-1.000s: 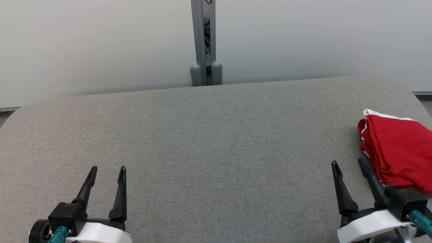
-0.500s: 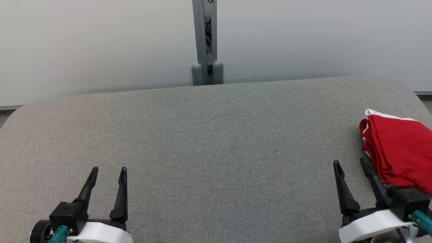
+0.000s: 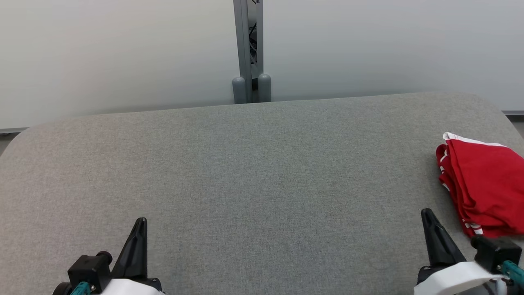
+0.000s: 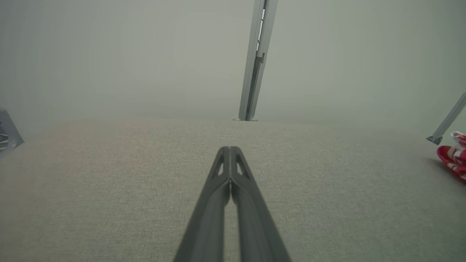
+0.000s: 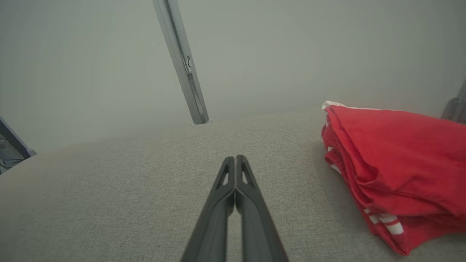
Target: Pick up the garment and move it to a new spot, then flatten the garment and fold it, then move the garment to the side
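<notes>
The garment (image 3: 483, 182) is a red piece with white stripes, folded into a stack at the right end of the grey padded table (image 3: 262, 172); the right wrist view has it (image 5: 397, 171) at the right, the left wrist view shows its edge (image 4: 453, 158) far right. My right gripper (image 3: 428, 213) sits low at the near right, shut and empty (image 5: 236, 158), just left of the garment and apart from it. At the near left my left gripper (image 3: 140, 222) is shut too, tips together (image 4: 229, 149), nothing held.
A pale wall runs behind the table, with a grey metal post (image 3: 247, 49) rising at its far edge, middle. The table's corners are rounded. A dark object (image 5: 11, 145) shows at the left edge of the right wrist view.
Both grippers have closed from open to shut and come down slightly. The garment has stayed in place.
</notes>
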Controlling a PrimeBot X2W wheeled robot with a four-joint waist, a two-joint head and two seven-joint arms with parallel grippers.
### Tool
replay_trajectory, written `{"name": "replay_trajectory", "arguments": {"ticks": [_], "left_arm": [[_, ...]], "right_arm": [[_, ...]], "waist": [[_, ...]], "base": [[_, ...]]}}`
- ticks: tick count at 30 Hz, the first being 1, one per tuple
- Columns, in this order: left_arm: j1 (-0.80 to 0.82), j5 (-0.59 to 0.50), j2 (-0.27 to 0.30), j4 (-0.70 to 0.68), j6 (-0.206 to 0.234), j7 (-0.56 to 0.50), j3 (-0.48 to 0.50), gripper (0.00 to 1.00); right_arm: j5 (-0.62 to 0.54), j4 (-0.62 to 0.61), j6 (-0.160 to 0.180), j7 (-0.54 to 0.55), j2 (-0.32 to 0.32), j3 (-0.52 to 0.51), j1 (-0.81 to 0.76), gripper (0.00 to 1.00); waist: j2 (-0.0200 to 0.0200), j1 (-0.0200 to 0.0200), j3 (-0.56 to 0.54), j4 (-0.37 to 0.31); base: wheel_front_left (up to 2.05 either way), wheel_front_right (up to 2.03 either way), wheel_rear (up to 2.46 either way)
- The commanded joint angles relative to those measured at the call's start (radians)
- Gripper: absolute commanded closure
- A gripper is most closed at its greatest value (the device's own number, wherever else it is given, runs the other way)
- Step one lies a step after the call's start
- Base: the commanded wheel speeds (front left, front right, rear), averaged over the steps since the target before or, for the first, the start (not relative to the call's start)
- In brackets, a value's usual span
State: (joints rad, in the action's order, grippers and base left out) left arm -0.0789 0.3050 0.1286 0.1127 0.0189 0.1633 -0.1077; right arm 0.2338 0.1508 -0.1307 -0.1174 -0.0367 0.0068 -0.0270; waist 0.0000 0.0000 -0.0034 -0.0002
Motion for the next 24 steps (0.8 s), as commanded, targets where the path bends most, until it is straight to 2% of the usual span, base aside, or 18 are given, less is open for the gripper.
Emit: {"name": "replay_trajectory", "arguments": {"ticks": [1, 24], "left_arm": [[0.023, 0.04, 0.003, -0.009, -0.004, 0.006, -0.001, 1.0], [0.095, 0.43, -0.02, 0.043, -0.048, 0.034, -0.052, 1.0]], "right_arm": [[0.04, -0.002, 0.0, 0.019, -0.013, -0.022, 0.032, 1.0], [0.423, 0.113, 0.0, 0.245, -0.066, -0.204, 0.132, 1.0]], "waist": [[0.0, 0.0, 0.0, 0.0], [0.0, 0.0, 0.006, 0.0]], "base": [[0.0, 0.0, 0.0], [0.0, 0.0, 0.0]]}}
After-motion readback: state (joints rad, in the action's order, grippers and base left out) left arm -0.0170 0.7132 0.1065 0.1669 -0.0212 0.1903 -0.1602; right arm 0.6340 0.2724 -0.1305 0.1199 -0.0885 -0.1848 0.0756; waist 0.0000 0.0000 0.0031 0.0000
